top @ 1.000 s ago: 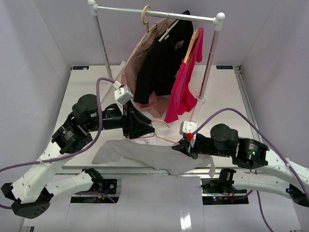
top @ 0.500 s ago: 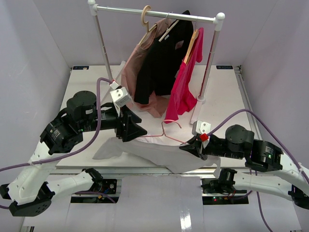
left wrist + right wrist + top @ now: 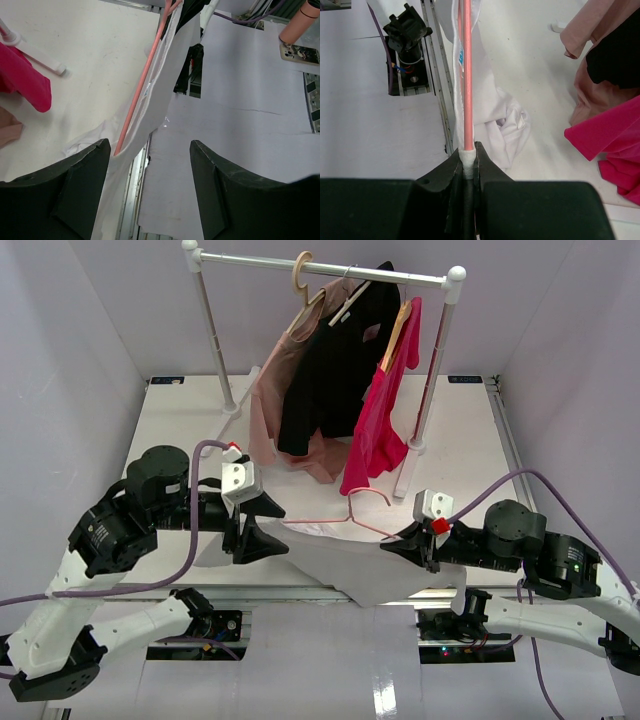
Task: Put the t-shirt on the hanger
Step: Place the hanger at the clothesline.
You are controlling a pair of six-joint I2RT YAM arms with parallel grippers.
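Clamping the right gripper (image 3: 468, 162) narrow on the right end of the hanger (image 3: 468, 75), trapping a wrap of the t-shirt (image 3: 495, 120) against the wire there, seemingly anchoring cloth and frame together and holding that end up off the table (image 3: 190, 420). Spreading the left gripper (image 3: 148, 150) wide about the opposite tip of the wire, closing on nothing, with the tip lying just beside the inner face of one finger (image 3: 82, 190) and white cloth running down between the two, apparently leaving room for drawing the shirt's edge over that shoulder. Stretching the hanger's long axis left to right between the two grippers, along the near edge of the table, roughly level in the top view, with the hook (image 3: 368, 491) pointing away toward the rack (image 3: 250, 260) and the bright pink shirt (image 3: 330, 370) hanging there. Draping the t-shirt along and beneath that line, sagging over the table's near edge, hugging the wire closely in both wrist views. Leaving unclear, in every view, whether threading through the neck opening or merely lying against the cloth.
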